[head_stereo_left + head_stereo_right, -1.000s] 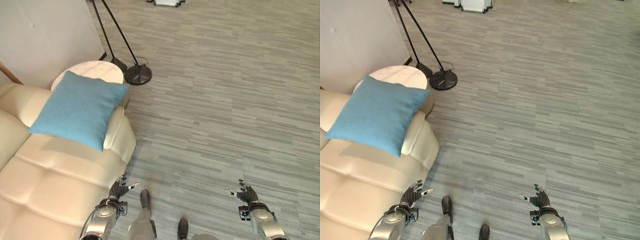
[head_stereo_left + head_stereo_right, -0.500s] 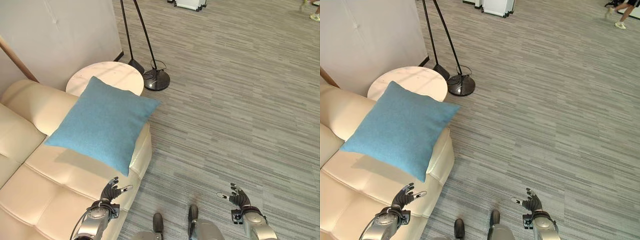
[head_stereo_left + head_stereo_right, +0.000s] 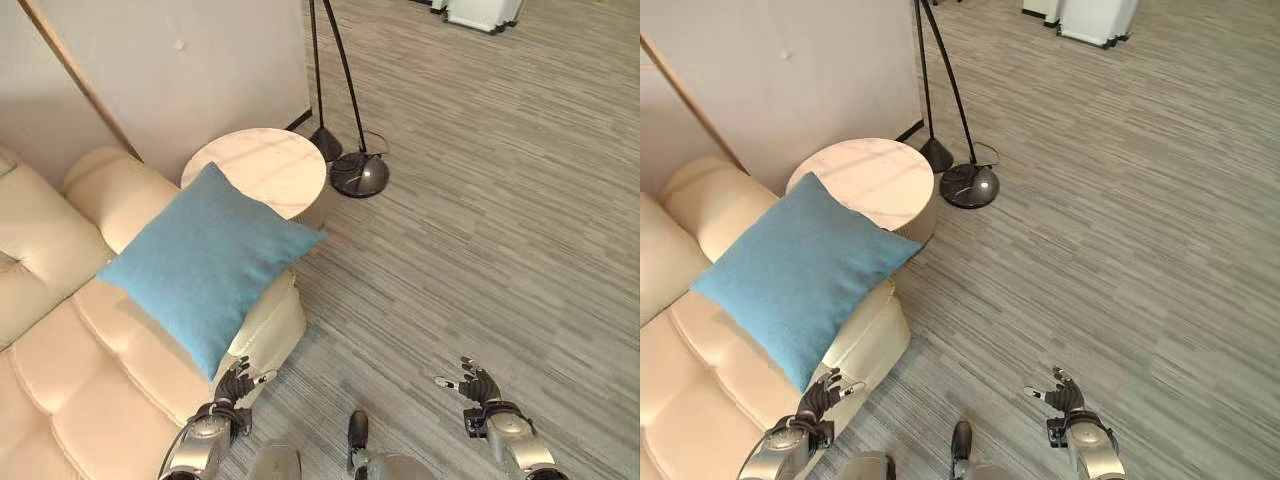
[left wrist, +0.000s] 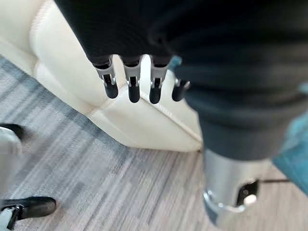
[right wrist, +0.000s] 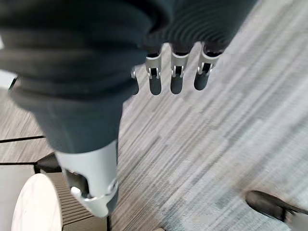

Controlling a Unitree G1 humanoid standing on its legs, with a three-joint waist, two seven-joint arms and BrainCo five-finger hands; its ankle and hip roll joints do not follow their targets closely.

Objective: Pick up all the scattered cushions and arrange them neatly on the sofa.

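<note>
Nearest in, the left hand (image 3: 233,385) hangs low with its fingers (image 4: 131,89) spread loosely and straight, holding nothing. Just past those fingertips is the front corner of the cream sofa (image 3: 60,390), close but not touching, with grey striped floor (image 3: 480,230) beneath. Over on the other side, the right hand (image 3: 475,384) hovers above bare floor, fingers (image 5: 175,77) relaxed and apart, thumb out to the side, empty too. The two hands sit well apart from each other.

Moving out from the left fingers, up onto the sofa: there's the blue cushion (image 3: 205,265), one corner pointing down toward that hand, lying tilted like a diamond across the sofa's armrest end and overhanging its edge a little. It touches neither hand. Beyond the cushion's far corner stands the round white side table (image 3: 262,168), just beside the sofa arm, its near rim tucked behind the cushion. Farther again from the fingers, the floor lamp (image 3: 358,172) plants its dark round base on the floor beside the table, two thin black poles rising away. Behind table and sofa runs a pale wall (image 3: 180,70). At the very far end, a white unit (image 3: 1095,18) sits on the floor.
</note>
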